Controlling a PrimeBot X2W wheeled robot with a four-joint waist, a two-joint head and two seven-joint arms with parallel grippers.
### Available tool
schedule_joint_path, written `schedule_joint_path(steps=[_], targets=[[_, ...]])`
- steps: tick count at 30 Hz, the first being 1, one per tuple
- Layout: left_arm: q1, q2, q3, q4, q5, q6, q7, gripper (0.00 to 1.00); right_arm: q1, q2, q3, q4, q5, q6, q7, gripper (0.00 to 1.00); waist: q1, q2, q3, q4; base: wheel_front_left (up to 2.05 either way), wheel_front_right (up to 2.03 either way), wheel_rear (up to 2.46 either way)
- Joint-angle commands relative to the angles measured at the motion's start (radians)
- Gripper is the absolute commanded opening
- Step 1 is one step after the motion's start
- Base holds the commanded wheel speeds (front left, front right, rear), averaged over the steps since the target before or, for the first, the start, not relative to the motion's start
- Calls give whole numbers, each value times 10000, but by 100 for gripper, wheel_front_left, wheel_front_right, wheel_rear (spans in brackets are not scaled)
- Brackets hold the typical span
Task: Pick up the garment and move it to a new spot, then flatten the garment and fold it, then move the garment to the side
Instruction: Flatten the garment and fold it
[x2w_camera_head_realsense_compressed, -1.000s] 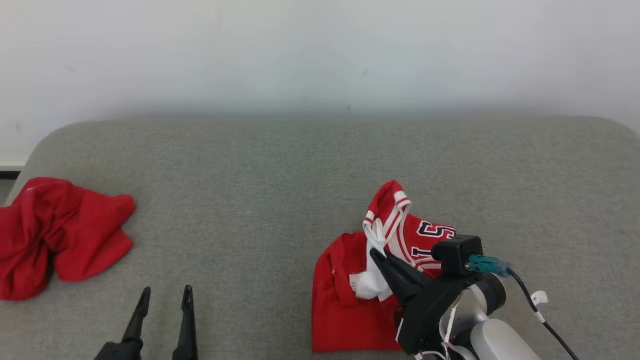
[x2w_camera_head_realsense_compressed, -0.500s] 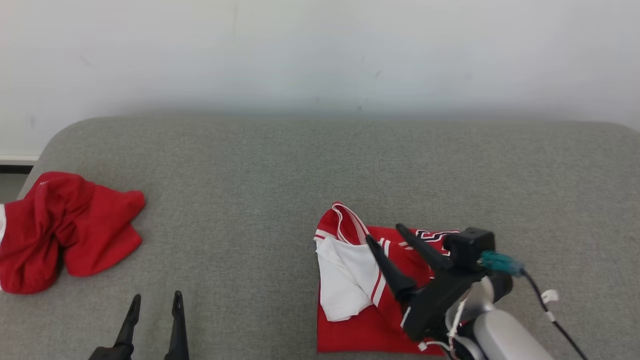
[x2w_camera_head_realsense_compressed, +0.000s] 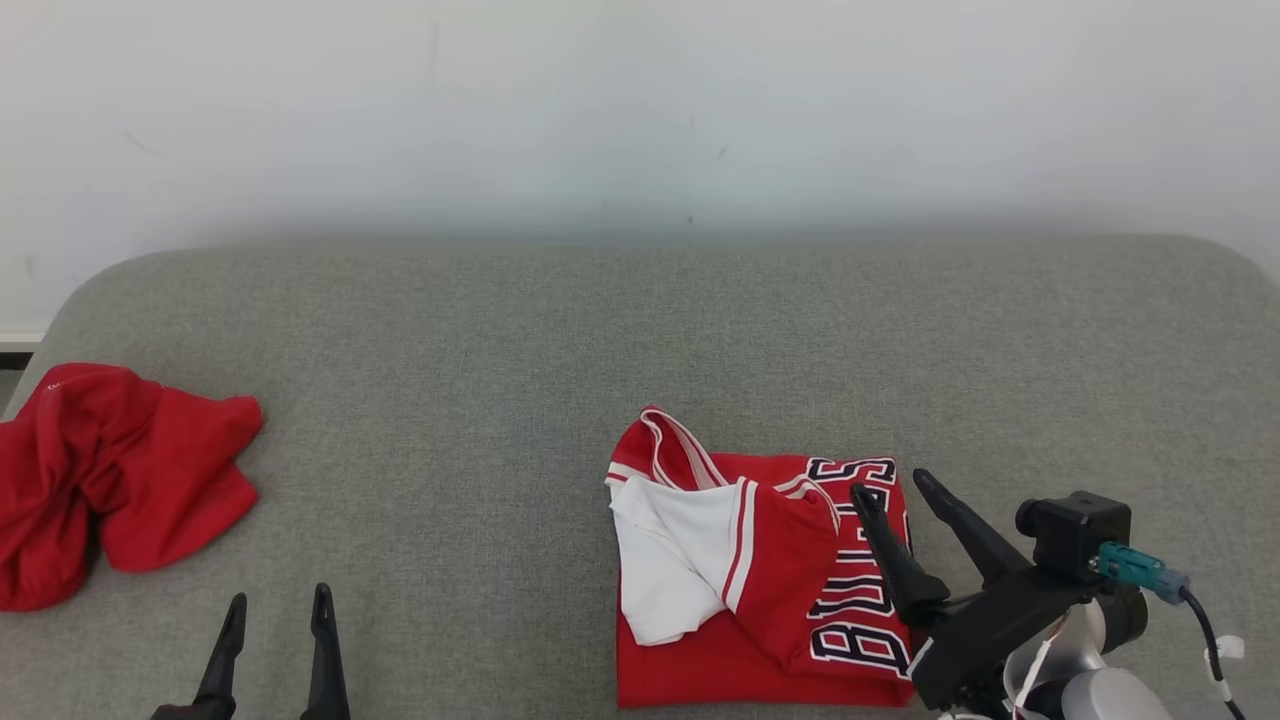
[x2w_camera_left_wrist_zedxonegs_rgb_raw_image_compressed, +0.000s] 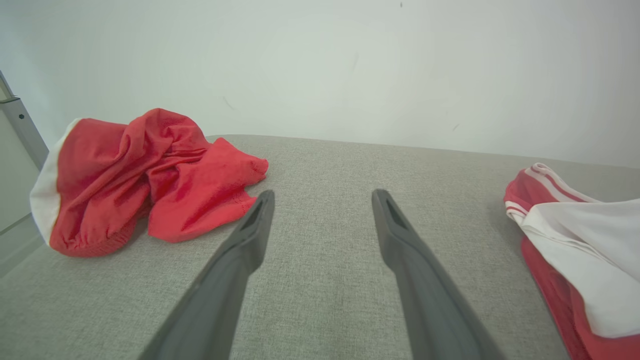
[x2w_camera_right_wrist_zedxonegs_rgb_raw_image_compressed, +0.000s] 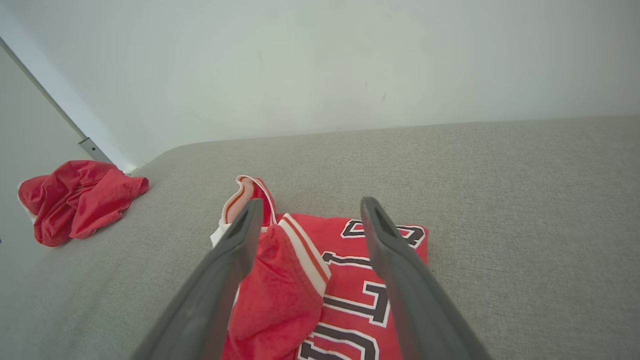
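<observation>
Right pincer (x2w_camera_head_realsense_compressed: 890, 483) spread wide over folded jersey (x2w_camera_head_realsense_compressed: 780, 560).

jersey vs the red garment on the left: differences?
The jersey lies folded, roughly rectangular; the plain garment is a crumpled heap. The jersey shows dark lettering and white trim; the plain garment is nearly all red. Both are red, on the grey cushion.

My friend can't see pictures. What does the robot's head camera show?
A partly folded red jersey with white trim lies on a grey padded surface, the open right claw over its right edge. A crumpled red garment sits far left, beyond the open left claw.
</observation>
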Motion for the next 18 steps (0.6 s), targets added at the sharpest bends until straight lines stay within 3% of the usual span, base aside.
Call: schedule_joint_path(steps=[1, 17, 18], targets=[[112, -10, 27, -39, 56, -1, -30, 100, 43, 56, -9, -7, -67, -27, 4, 100, 0, 0, 18, 12, 0, 0, 0], [-218, -12, -299, 135, -33, -22, -30, 100, -1261, 535, 321, 2230, -149, -27, -312, 100, 0, 0, 238, 689, 0, 0, 0], [-206, -9, -302, 148, -47, -5, -30, 100, -1308, 542, 302, 2358, -201, -27, -283, 77, 0, 0, 234, 725, 0, 0, 0]])
